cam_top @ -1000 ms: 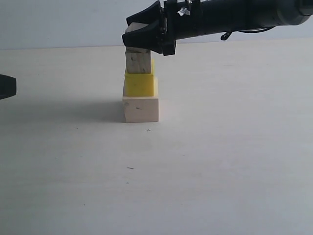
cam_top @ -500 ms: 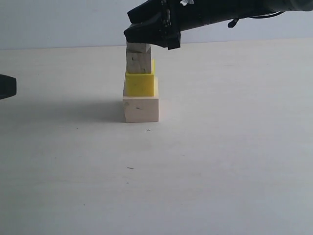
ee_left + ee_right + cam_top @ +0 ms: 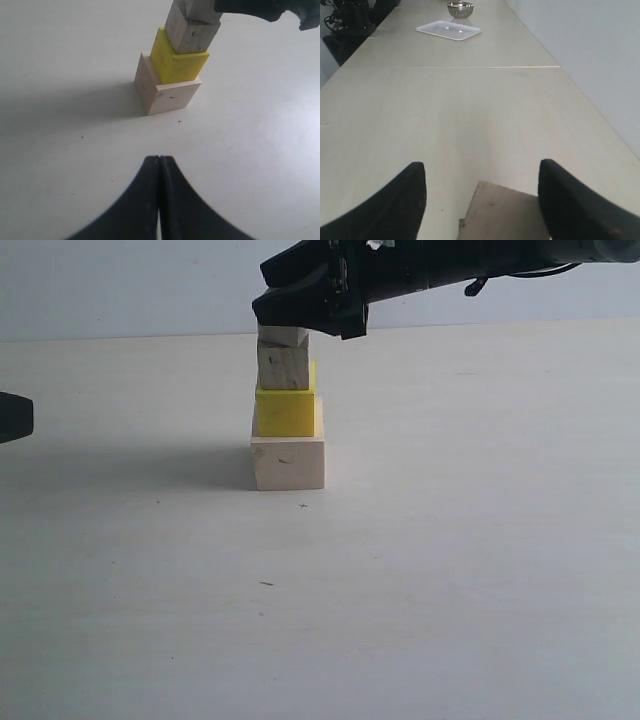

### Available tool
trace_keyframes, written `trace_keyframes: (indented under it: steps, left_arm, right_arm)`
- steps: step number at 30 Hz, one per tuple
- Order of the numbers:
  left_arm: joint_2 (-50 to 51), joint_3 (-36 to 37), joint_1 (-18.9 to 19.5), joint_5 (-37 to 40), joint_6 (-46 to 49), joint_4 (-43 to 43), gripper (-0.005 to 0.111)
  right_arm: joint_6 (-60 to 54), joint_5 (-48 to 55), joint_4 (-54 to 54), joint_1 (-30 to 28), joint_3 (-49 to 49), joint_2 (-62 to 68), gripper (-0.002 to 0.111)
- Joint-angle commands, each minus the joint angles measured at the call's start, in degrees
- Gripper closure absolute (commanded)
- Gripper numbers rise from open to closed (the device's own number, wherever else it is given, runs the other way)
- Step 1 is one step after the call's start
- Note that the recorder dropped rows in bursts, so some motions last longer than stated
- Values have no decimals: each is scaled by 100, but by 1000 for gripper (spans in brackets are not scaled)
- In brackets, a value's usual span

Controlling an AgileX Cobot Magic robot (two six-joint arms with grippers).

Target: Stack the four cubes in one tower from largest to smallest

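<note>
Tower (image 3: 287, 410) of four cubes stands left of centre on table (image 3: 450, 540): largest pale cube (image 3: 288, 463), yellow cube (image 3: 286, 412), grainy cube (image 3: 283, 368), smallest cube (image 3: 283, 337) on top. Right gripper (image 3: 285, 302) hovers over smallest cube, jaws wide, gripping nothing. Left gripper (image 3: 159, 161) pressed closed, empty, far left.

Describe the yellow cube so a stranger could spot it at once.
On the pale table stands one tower. The yellow cube sits second from bottom, between the largest pale cube and the grainy wood cube. It alone is brightly coloured.
</note>
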Motion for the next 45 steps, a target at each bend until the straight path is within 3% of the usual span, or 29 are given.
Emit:
trace_keyframes:
  steps: [1, 10, 14, 18, 27, 28, 31, 37, 40, 45]
  left_arm:
    - [4, 28, 17, -39, -9, -75, 107]
    - [4, 28, 17, -39, -19, -70, 107]
    - [4, 28, 17, -14, -19, -70, 107]
    - [4, 28, 17, -14, -19, -70, 107]
    - [4, 28, 17, -63, -19, 0, 107]
    - [4, 28, 17, -114, -19, 0, 107]
    - [58, 28, 17, -238, -44, 89, 107]
    - [743, 28, 85, -570, -75, 227, 107]
    - [1218, 28, 417, -998, -182, 239, 107]
    - [1964, -206, 1200, -1314, -99, 94, 107]
  right_arm:
    - [-8, -63, 14, -27, -20, -183, 46]
    - [149, -99, -53, -27, -20, -527, 46]
    - [669, -644, -643, -27, -20, -615, 48]
    - [1304, -1204, -1043, -27, -20, -748, 62]
    - [2114, -1221, -1218, -27, -20, -1002, 108]
    - [2260, -1266, -1262, -27, -20, -1043, 108]
    - [3323, -1734, -1719, -27, -20, -1239, 108]
    - [6871, -2381, -4159, -27, -20, -1681, 108]
    - [7815, -2122, -4850, -27, -20, -1788, 108]
    - [8274, -1414, -4883, -27, 3, -1814, 108]
